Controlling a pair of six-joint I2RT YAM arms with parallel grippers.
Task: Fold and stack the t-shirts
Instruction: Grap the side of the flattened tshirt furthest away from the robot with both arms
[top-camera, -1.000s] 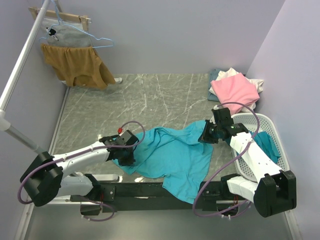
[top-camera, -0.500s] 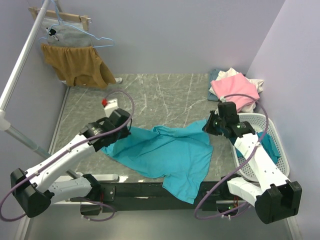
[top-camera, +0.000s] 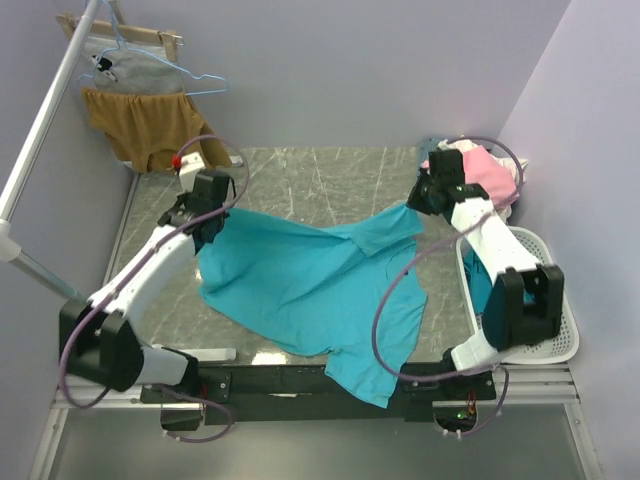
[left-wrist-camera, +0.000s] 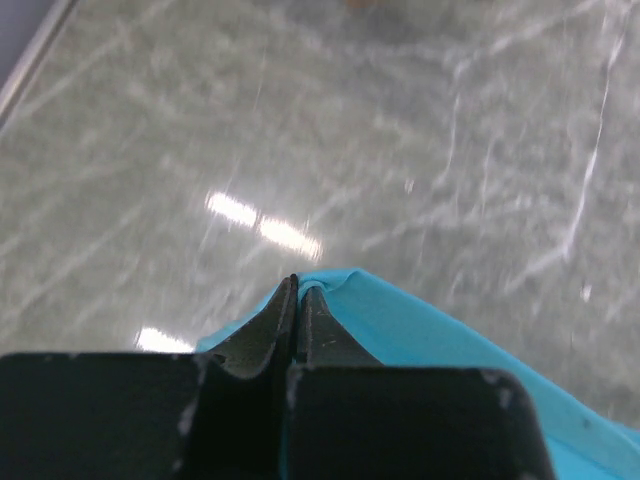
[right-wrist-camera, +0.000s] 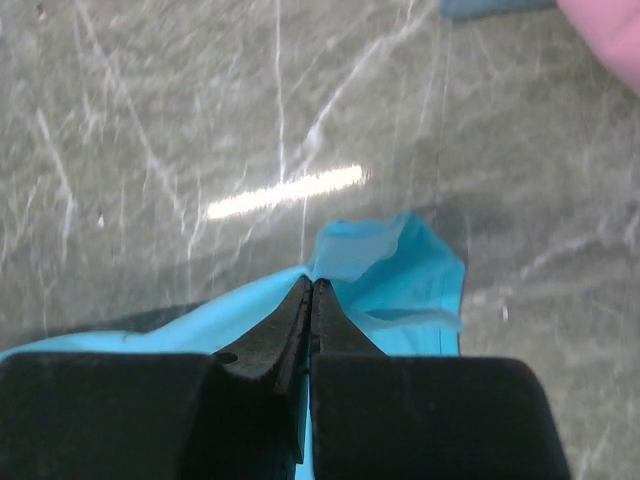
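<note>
A turquoise t-shirt (top-camera: 310, 290) is stretched across the grey marble table, its lower end hanging over the near edge. My left gripper (top-camera: 207, 222) is shut on the shirt's far left corner; in the left wrist view (left-wrist-camera: 297, 283) cloth (left-wrist-camera: 420, 330) is pinched between the closed jaws. My right gripper (top-camera: 422, 203) is shut on the shirt's far right corner, seen in the right wrist view (right-wrist-camera: 311, 283) with a cloth flap (right-wrist-camera: 400, 275) past the tips. A pile of pink (top-camera: 490, 170), white and blue shirts lies at the far right corner.
A white laundry basket (top-camera: 555, 335) with teal cloth inside stands at the right edge. A mustard-brown garment (top-camera: 150, 130) and a grey one hang on a rack at the back left. A white pole (top-camera: 40, 130) runs along the left.
Both grippers have lifted and carried the shirt's corners away from the near edge toward the far side and apart, spreading the turquoise shirt wider across the table.
</note>
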